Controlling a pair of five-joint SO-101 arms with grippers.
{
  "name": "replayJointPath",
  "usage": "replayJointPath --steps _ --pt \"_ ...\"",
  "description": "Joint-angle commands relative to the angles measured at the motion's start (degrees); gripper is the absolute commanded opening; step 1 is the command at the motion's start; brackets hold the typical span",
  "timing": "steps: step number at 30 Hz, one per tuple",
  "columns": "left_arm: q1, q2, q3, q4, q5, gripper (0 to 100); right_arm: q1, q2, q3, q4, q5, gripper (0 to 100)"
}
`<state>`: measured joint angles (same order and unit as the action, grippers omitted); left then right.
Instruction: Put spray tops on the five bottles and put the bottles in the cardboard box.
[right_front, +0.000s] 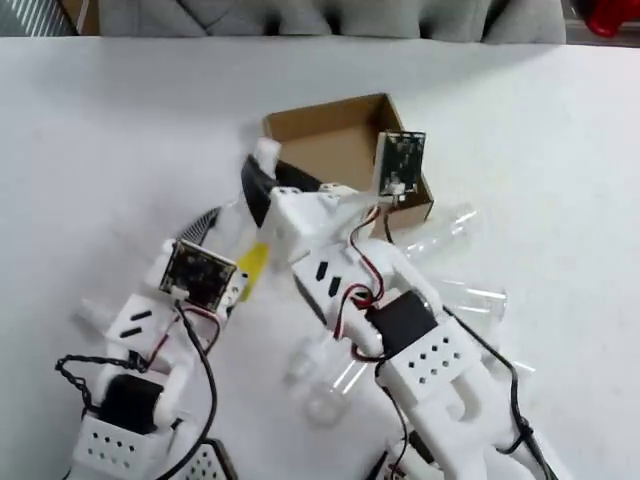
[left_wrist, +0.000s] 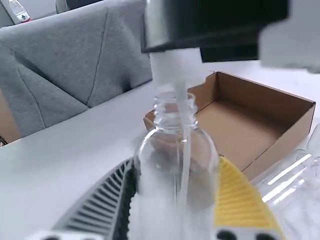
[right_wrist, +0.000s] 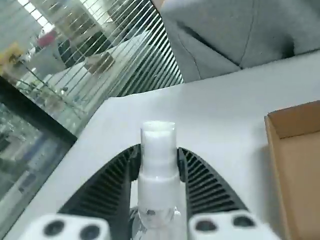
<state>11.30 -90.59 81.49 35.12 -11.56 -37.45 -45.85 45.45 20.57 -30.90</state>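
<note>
A clear bottle (left_wrist: 170, 172) stands upright in my left gripper (left_wrist: 175, 202), which is shut on it between a grey finger and a yellow one. Directly above its open neck, my right gripper (right_wrist: 158, 167) is shut on a white spray top (right_wrist: 158, 145). The spray top (left_wrist: 175, 67) hangs just over the neck, and its thin tube reaches down inside the bottle. From above, the right gripper (right_front: 262, 178) sits over the left gripper (right_front: 248, 262), just left of the open cardboard box (right_front: 330, 135). Inside, the box looks bare.
Clear bottles without tops lie on the white table to the right of the box (right_front: 445, 232) and lower down (right_front: 478, 296). Another lies under the right arm (right_front: 330, 378). A grey sofa runs along the table's far edge.
</note>
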Motion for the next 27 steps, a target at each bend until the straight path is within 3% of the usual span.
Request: replayJointPath --steps 1,5,19,22,25,27 --pt "-0.84 -0.75 -0.62 -1.49 0.09 2 -0.48 -1.27 -3.25 0.22 2.37 8.7" --pt "-0.84 -0.75 -0.62 -1.49 0.09 2 -0.48 -1.19 -3.16 0.22 2.29 18.3" --pt "-0.84 -0.75 -0.62 -1.58 0.09 2 2.68 -11.47 -3.69 4.97 2.37 15.5" --pt "-0.84 -0.75 -0.62 -1.58 0.09 2 5.23 -13.14 -3.69 4.97 2.29 13.9" --pt "-0.84 -0.75 -0.62 -1.58 0.09 2 8.75 -12.62 -3.69 1.98 2.37 1.8" --pt "-0.84 -0.75 -0.62 -1.58 0.09 2 10.07 -10.77 -3.34 -0.31 2.29 3.0"
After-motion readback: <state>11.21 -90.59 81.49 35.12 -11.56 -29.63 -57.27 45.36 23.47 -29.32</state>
